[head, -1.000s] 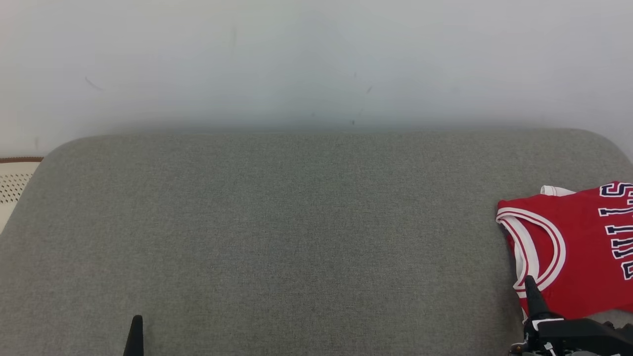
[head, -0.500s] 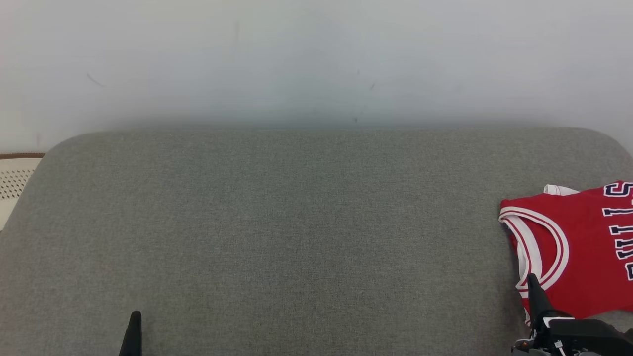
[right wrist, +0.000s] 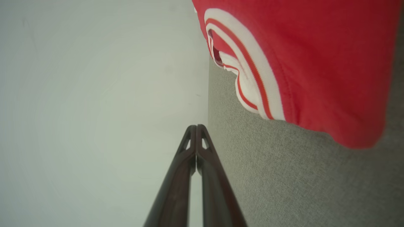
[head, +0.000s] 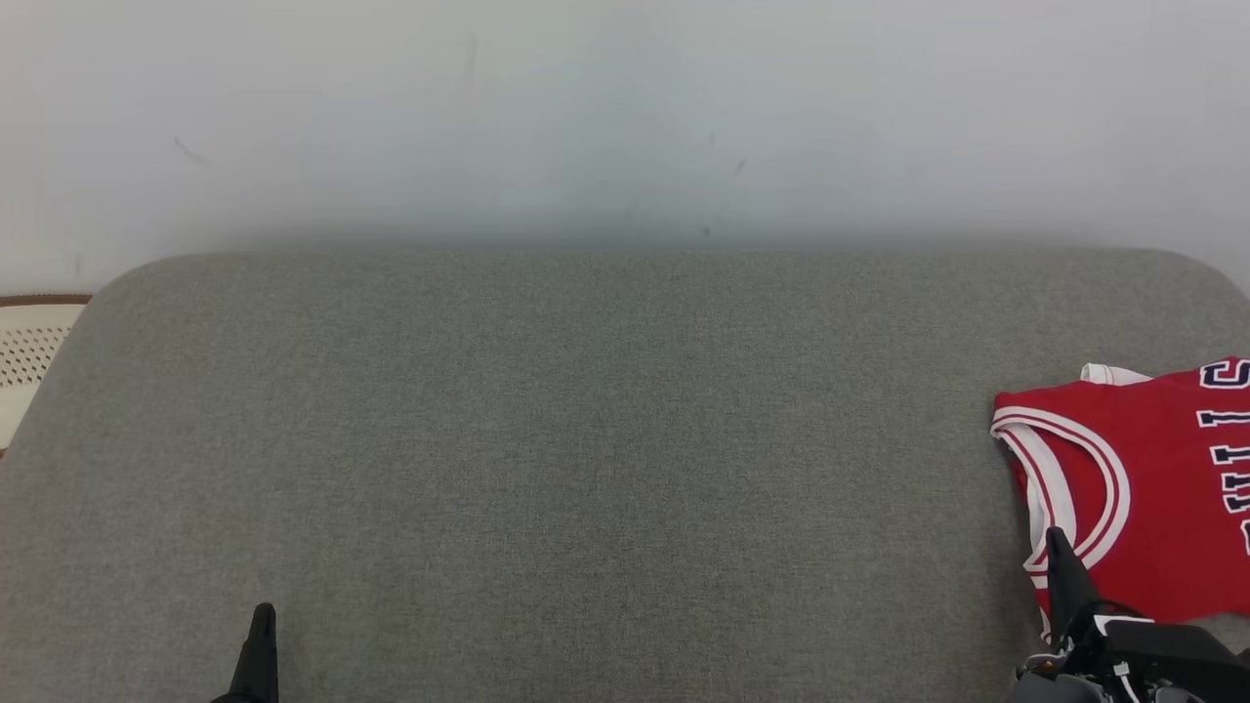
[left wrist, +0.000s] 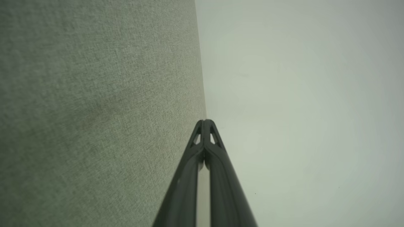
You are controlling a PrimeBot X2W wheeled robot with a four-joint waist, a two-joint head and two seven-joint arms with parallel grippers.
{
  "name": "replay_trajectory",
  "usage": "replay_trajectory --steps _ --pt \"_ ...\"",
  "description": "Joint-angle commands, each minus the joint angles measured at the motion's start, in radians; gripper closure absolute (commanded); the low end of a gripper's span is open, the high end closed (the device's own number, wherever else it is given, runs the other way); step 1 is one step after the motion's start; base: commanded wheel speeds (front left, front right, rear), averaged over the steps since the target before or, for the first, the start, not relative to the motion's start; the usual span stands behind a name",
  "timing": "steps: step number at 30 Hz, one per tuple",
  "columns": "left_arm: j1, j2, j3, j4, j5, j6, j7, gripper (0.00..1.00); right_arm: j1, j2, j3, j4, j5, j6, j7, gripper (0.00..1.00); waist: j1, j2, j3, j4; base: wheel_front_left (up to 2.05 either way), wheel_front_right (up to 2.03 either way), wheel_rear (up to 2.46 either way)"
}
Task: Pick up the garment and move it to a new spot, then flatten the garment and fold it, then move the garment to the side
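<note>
In the head view a wide grey cushion (head: 586,439) stretched from left to right, with a pale wall (head: 625,117) behind its far edge. The garment (head: 1162,498), a red sleeveless jersey, lay flat on the cushion at the far right, partly cut off by the frame. A white-and-red banded trim (head: 1069,488) curved round the neckline on its left side, and dark lettering (head: 1232,459) ran along the right edge of the view. The left gripper (head: 262,630) showed as a single dark tip at the near left, over bare cushion and well apart from the garment. The right gripper (head: 1062,561) rose at the near right, its tip overlapping the garment's near left corner in that view. A pale perforated object (head: 29,351) with a brown rim sat beyond the cushion's left end. In the left wrist view the left gripper's two fingers were pressed together along their tips with nothing between them, pointing toward the line where cushion met wall. In the right wrist view the right gripper's fingers were likewise pinched together and empty. The garment's trimmed neckline and red cloth lay beyond and to one side of them, and a strip of bare cushion showed between the tips and the cloth.
</note>
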Motion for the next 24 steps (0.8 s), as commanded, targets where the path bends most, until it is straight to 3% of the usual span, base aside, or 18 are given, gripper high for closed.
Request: replay_trajectory --steps 1,16,24 --pt "-0.015 0.005 0.007 -0.003 -0.028 -0.004 0.007 1.00 -0.006 0.003 -0.005 -0.006 0.025 0.000 0.008 1.00 0.0001 0.0000 0.001 0.001 0.00 0.00 0.00" --pt "-0.021 0.005 0.011 -0.002 -0.131 -0.013 0.029 1.00 -0.016 0.005 -0.020 -0.009 0.131 0.000 0.034 1.00 0.0001 0.0000 0.009 0.006 0.00 0.00 0.00" --pt "-0.021 0.005 0.011 -0.002 -0.129 -0.014 0.029 1.00 -0.016 0.005 -0.019 -0.008 0.126 0.000 0.032 1.00 0.0001 0.0000 0.009 0.006 0.00 0.00 0.00"
